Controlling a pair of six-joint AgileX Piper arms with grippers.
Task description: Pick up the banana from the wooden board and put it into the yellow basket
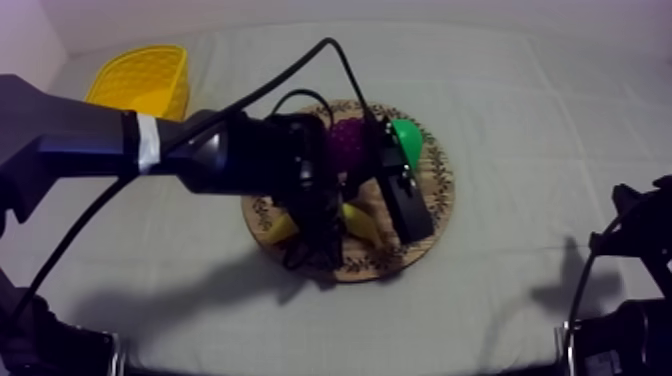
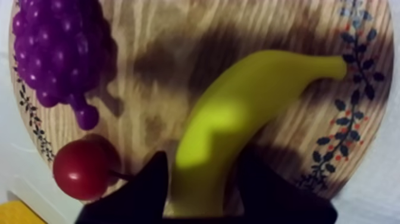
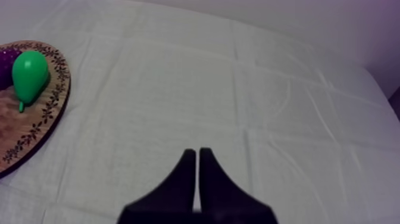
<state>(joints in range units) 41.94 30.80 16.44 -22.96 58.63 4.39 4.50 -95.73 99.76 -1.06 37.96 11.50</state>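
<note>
The yellow banana [image 2: 250, 113] lies on the round wooden board [image 2: 178, 47], curving away from my left gripper [image 2: 199, 179]. The two black fingers [image 2: 149, 184] are on either side of the banana's near end, and this gripper is still closing on it. From above, my left gripper [image 1: 320, 235] hangs over the board's front half [image 1: 440, 190], and the banana [image 1: 360, 225] pokes out on both sides of it. The yellow basket [image 1: 145, 80] stands at the far left of the table. My right gripper [image 3: 197, 155] is shut on nothing, low over bare cloth.
On the board are also purple grapes [image 2: 56, 53], a small red fruit [image 2: 80, 170] and a green pear [image 3: 30, 71]. My right arm [image 1: 630, 260] rests at the table's right edge. Open cloth lies between the board and the basket.
</note>
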